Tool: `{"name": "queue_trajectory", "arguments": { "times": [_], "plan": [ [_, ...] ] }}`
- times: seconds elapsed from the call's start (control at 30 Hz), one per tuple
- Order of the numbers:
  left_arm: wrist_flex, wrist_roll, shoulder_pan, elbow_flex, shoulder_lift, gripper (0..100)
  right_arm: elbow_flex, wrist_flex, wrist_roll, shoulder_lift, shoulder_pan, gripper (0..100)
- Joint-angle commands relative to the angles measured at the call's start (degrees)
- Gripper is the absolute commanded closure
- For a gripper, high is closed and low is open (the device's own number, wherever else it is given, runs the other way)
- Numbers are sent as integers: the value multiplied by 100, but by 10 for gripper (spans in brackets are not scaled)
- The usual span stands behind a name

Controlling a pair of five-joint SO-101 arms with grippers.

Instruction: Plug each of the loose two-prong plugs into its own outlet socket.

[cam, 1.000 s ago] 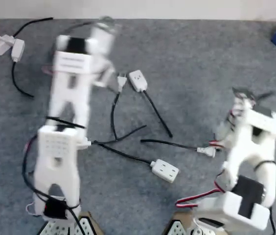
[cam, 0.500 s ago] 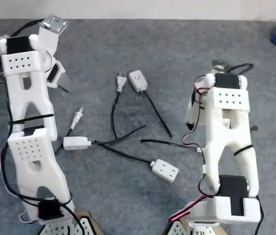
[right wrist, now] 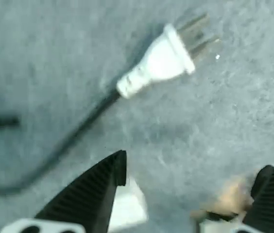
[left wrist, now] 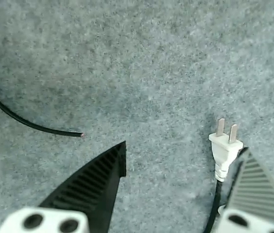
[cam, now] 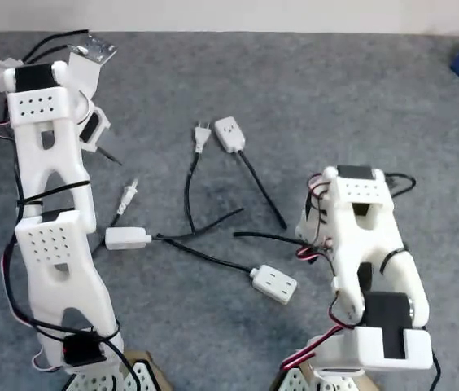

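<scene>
Closest to me, low on the right of the high view, the right arm [cam: 368, 236] is bent down over the grey counter [cam: 335, 98]. Its wrist view shows the right jaws spread wide with nothing in them. A white plug [right wrist: 163, 58] lies on the counter just past their tips, not between them. It lies on a slant, with its two prongs pointing away from the jaws and its black cord [right wrist: 69, 141] trailing back the other way. I think the jaws must go forward and turn a little, so they can close across the plug's fat body.

Low in the middle, a white socket [cam: 274, 281] waits just left of that arm, near enough to be its goal.

Further off, left of the middle, a second plug [cam: 129, 194] lies a bit higher in the picture than a second socket [cam: 128, 238]. The left arm [cam: 50, 163] is much nearer to these. The left jaws are wide open too and hold nothing. In the left wrist view that plug sits close beside the pale jaw, prongs pointing away, and a loose cord end [left wrist: 74, 133] lies apart from it by the dark jaw.

Farthest, in the upper middle, a third plug [cam: 201, 134] lies just beside a third socket [cam: 229, 134], not pushed in
</scene>
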Motion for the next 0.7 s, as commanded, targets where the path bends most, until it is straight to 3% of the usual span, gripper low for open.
{"name": "queue_trajectory", "arguments": {
  "times": [0.0,0.37,0.67],
  "plan": [
    [79,-44,-154,-13,-66,649,-4,-549,-862,-92,242,611],
    [79,-53,-189,-13,-40,649,84,-2053,-3042,-57,251,611],
    [79,-53,-215,-13,-40,649,251,-2088,-3086,-48,585,611]
  ]
}}
